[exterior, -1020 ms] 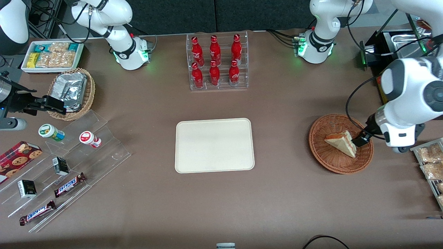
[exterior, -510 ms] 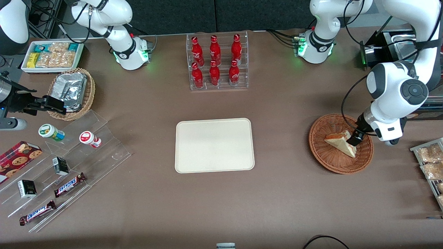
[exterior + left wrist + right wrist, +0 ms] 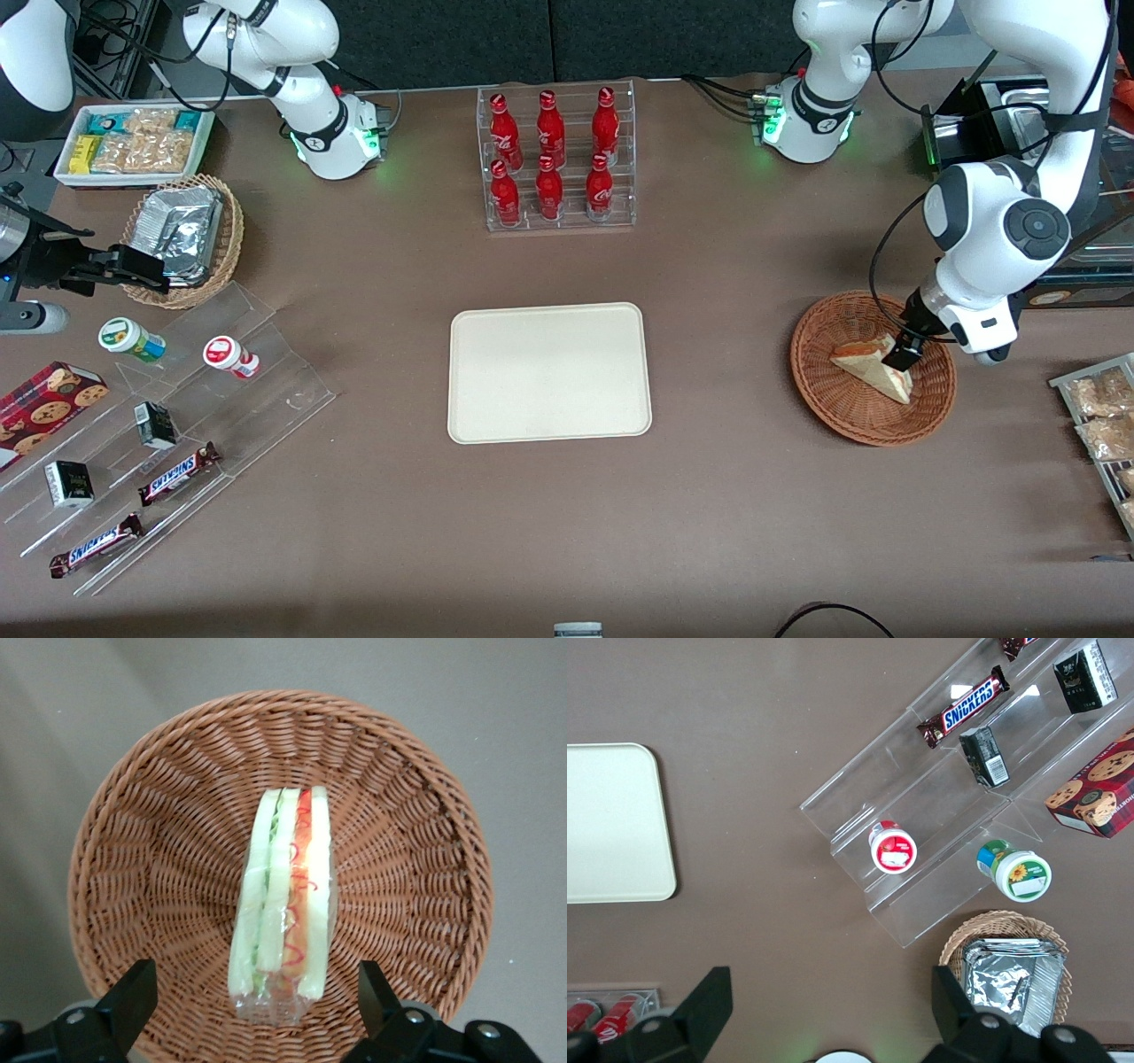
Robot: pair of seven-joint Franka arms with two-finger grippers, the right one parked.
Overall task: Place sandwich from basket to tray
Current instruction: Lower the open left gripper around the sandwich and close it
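While lower, end effector (image 3: pixel 252 992) still above sandwich (image 3: pixel 285 895).

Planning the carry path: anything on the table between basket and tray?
Nothing: front view shows bare brown table between basket and tray. End effector, open, is above the sandwich.

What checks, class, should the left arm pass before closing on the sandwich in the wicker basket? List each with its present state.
1. Gripper open: ok, fingers spread wide.
2. Sandwich between the fingers: not yet, still below them, roughly centred in the wrist view.
3. Sandwich in the basket: ok, not yet lifted.
4. Fingers low enough to grip: not yet, still too high.
5. Tray ready to receive: ok, nothing on it.
6. Fingers clear of the basket's rim: ok.
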